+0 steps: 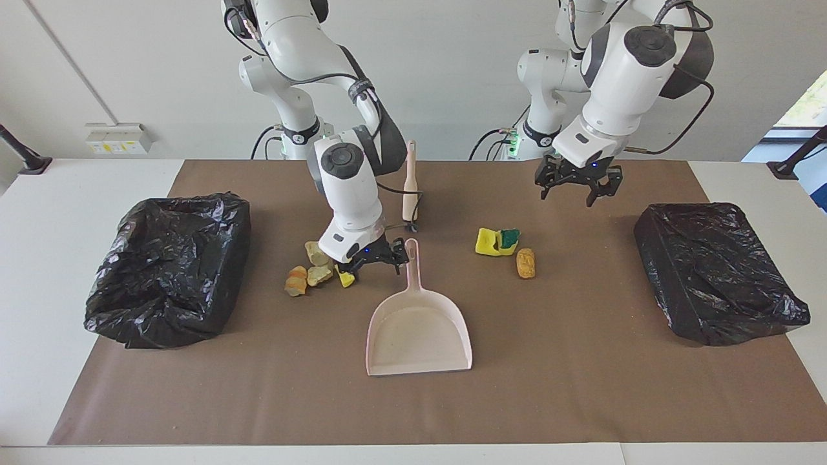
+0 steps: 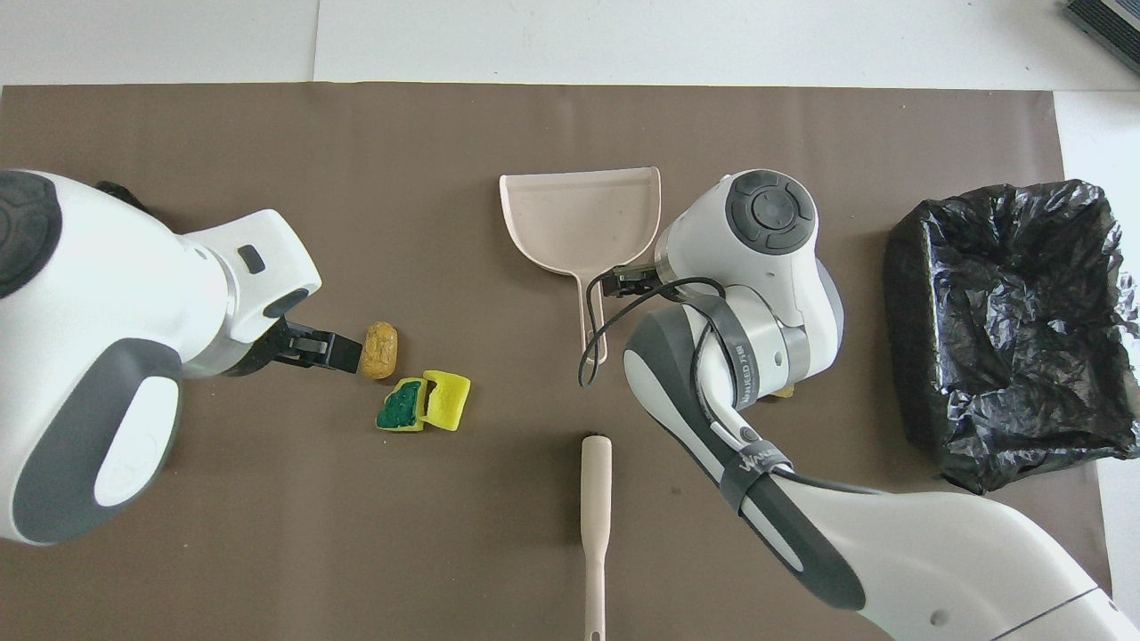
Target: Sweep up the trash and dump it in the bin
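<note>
My right hand (image 1: 373,257) is low at the dustpan (image 1: 420,332) handle, beside the tan trash chunks (image 1: 309,274); its fingers are open. My left hand (image 1: 577,184), fingers apart, hangs above the counter (image 1: 581,387) near the green-topped sponge (image 1: 497,241) and bread chunk (image 1: 526,263).

White table (image 1: 77,194) under brown mat (image 1: 413,400). On mat: pink dustpan (image 1: 418,332), handle by right gripper (image 1: 375,258); brush (image 1: 409,182); scrap cluster (image 1: 309,271) beside that gripper; green-topped sponge (image 1: 497,241) and brown chunk (image 1: 526,263) below left gripper (image 1: 578,184); two black-lined bins (image 1: 169,268) (image 1: 717,271) at ends.
</note>
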You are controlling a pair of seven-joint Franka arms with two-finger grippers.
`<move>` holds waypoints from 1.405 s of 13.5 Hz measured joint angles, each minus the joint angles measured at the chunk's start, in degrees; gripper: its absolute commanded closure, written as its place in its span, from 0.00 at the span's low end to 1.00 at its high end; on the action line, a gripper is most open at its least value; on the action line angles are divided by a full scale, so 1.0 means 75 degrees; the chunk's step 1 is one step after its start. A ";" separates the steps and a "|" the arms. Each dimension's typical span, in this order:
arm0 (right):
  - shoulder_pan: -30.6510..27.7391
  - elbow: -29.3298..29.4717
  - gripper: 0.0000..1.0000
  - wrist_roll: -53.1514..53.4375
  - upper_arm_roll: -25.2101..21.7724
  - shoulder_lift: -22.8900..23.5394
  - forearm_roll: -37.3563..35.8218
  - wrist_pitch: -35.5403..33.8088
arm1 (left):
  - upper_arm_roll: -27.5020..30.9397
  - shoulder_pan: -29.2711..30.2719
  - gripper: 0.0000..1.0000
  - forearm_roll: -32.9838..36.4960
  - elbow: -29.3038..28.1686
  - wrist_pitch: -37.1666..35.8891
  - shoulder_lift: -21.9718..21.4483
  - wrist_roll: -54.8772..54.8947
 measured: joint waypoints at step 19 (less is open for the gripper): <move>0.0445 0.0243 1.00 0.0031 0.0156 0.0393 0.0507 0.0041 | -0.0056 -0.5617 0.00 -0.0638 -0.3748 0.4373 -0.0297 -0.6153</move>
